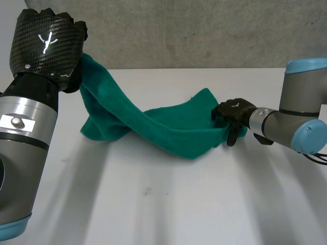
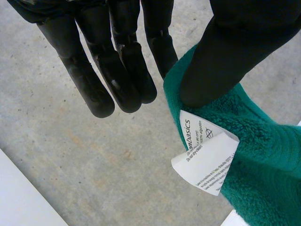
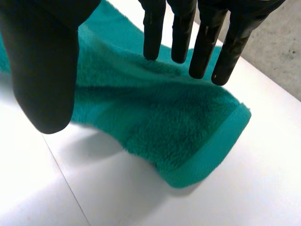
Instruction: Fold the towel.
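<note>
the green towel (image 1: 168, 127) runs as one long twisted band across the white surface (image 1: 179, 209), its long axis going from the robot's left to its right. the left hand (image 1: 46, 43) is raised at the back left and has the towel's end pinched between thumb and nearest finger, right by the white care label (image 2: 204, 155); its other fingers stand straight and free. from there the cloth drops, bunches in a loop on the surface, then lies low across to the right hand (image 1: 232, 113). that hand sits over the other end with straight fingers and the thumb apart, grasping nothing as far as i can see. so one end is high, the other down, well apart; to my eye the twist between them needs undoing before end meets end.
</note>
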Controlling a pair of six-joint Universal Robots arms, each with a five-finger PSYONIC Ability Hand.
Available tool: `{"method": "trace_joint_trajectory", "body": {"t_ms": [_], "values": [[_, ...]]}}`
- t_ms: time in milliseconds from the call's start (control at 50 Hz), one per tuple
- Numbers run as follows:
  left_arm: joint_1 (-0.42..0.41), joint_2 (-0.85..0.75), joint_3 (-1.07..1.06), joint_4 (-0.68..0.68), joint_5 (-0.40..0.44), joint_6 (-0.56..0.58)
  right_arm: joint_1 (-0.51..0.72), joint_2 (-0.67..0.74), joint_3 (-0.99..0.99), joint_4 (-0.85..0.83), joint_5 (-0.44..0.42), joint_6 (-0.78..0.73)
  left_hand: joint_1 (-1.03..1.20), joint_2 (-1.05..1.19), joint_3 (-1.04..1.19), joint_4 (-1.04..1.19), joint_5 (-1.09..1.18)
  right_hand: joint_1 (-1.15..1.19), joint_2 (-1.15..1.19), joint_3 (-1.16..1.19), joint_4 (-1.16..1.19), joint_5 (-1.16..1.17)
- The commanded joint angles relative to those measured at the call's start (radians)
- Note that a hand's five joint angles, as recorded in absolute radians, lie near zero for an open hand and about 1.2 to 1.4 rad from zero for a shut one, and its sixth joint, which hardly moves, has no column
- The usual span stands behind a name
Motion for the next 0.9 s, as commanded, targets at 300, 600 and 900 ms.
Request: {"method": "trace_joint_trajectory", "body": {"t_ms": [300, 600, 900], "values": [[0.046, -0.001, -0.001, 0.0, 0.0, -0.023, -0.039, -0.149, 0.125, -0.26, 0.142, 0.118, 0.271, 0.2, 0.205, 0.202, 0.26, 1.05, 1.002, 0.994, 0.995, 1.006], [0.147, -0.02, -0.025, -0.026, 0.005, -0.042, -0.064, -0.567, 0.281, 0.124, 0.154, -0.188, 0.271, 0.2, 0.205, 0.202, 0.26, 1.05, 1.002, 0.994, 0.995, 1.006], [0.221, -0.384, 0.025, -0.225, 0.085, -0.192, -0.056, -0.349, 0.381, 0.201, 0.183, -0.339, 0.271, 0.2, 0.205, 0.202, 0.26, 1.05, 1.002, 0.994, 0.995, 1.006]]}}
